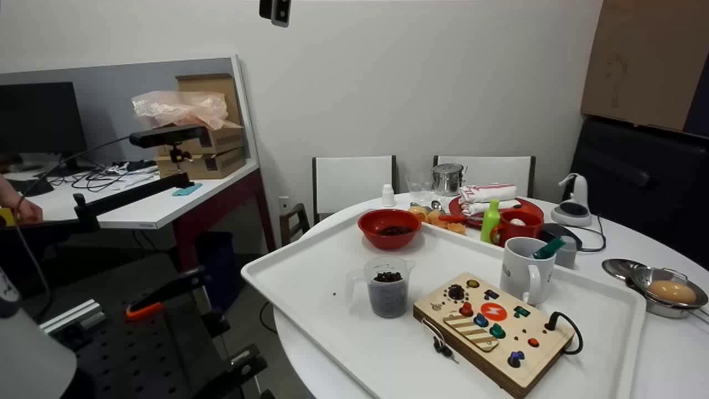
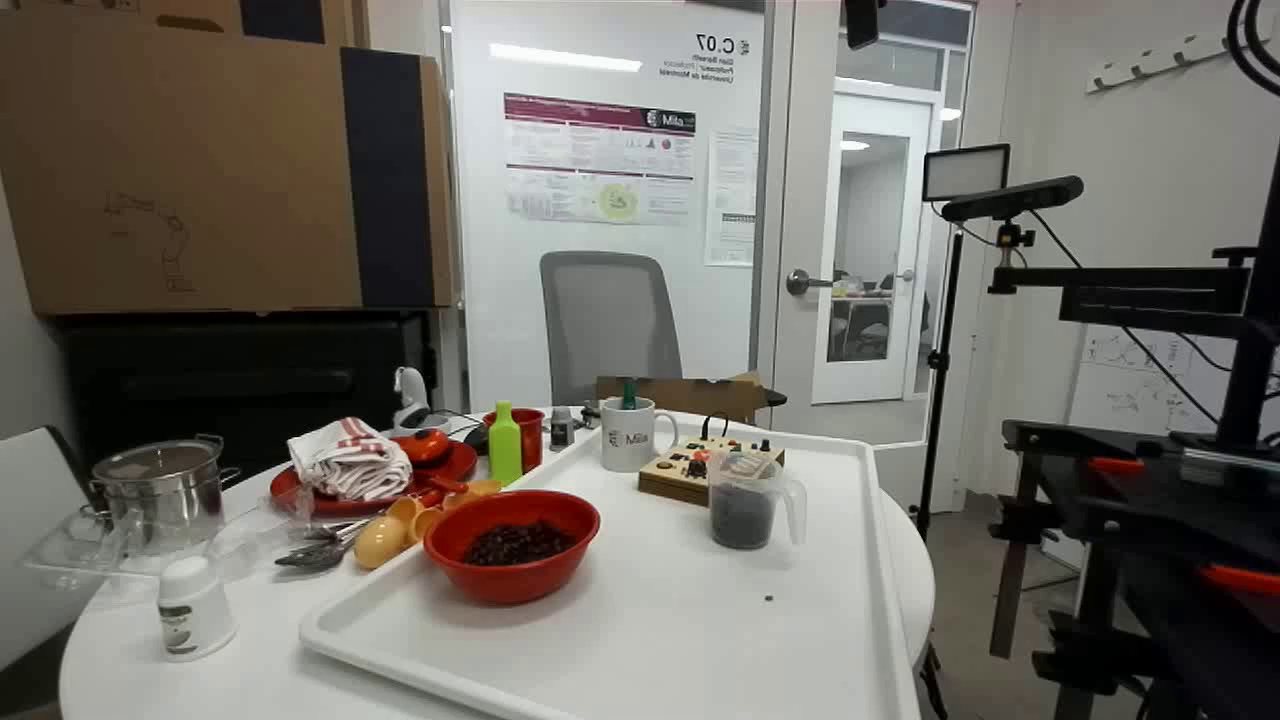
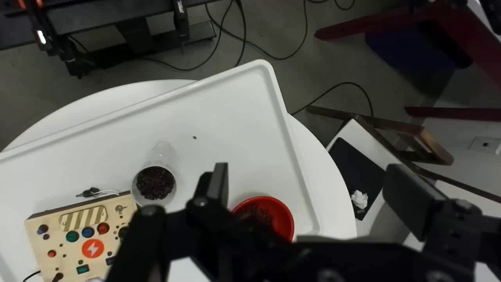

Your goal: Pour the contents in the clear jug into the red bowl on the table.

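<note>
Gripper (image 3: 312,190), ×1, across lower half of wrist view: fingers spread wide, holding nothing. Clear jug (image 1: 388,288), ×1: upright on one white tray (image 1: 316,271), lower centre of an exterior view; dark contents (image 3: 155,183) inside. Red bowl (image 1: 386,241), ×1: just above the jug in that frame, dark pieces (image 1: 394,230) in it too. Loose dark bit (image 3: 194,137), ×1, on the tray. Also one wooden control box (image 1: 507,338), lower right; one white mug (image 1: 518,277), just above it.

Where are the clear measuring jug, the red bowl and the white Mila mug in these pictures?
Clear measuring jug (image 1: 389,292), in an exterior view: side wall of its body.
Red bowl (image 2: 512,584), in an exterior view: outer wall, below the rim.
White Mila mug (image 2: 628,440), in an exterior view: printed side of its body.
</note>
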Tool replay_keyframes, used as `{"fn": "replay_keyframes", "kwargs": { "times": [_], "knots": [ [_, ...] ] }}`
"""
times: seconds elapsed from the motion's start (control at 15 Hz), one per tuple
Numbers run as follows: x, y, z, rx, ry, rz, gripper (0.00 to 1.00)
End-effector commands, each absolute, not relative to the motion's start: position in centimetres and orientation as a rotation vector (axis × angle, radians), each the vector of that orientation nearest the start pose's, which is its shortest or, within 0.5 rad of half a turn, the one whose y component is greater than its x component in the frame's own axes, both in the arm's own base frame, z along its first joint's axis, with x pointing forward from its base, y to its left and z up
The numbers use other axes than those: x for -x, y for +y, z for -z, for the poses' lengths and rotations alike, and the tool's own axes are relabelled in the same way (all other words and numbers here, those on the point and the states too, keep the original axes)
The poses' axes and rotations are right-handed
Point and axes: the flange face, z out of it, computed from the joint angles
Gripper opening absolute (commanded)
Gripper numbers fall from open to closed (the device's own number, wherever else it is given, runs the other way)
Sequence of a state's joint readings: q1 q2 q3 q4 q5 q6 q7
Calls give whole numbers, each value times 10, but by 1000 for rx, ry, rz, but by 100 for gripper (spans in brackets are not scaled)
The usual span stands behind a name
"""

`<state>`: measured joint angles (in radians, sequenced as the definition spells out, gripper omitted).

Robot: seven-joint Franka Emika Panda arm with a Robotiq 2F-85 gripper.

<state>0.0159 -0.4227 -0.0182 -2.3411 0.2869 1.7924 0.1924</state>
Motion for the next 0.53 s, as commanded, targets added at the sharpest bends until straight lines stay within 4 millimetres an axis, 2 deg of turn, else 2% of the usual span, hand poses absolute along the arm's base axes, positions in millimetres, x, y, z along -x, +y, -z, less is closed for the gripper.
{"fn": "replay_keyframes", "kwargs": {
  "times": [0.0, 0.13, 0.2, 0.4, 0.47],
  "knots": [
    [-410, 22, -489, 2837, 391, -219, 100],
    [-411, 20, -494, 2731, 517, -301, 100],
    [-409, 21, -488, 2807, 446, -242, 100],
    [-408, 19, -489, 2764, 487, -270, 100],
    [-408, 21, -485, 2806, 475, -280, 100]
  ]
}}
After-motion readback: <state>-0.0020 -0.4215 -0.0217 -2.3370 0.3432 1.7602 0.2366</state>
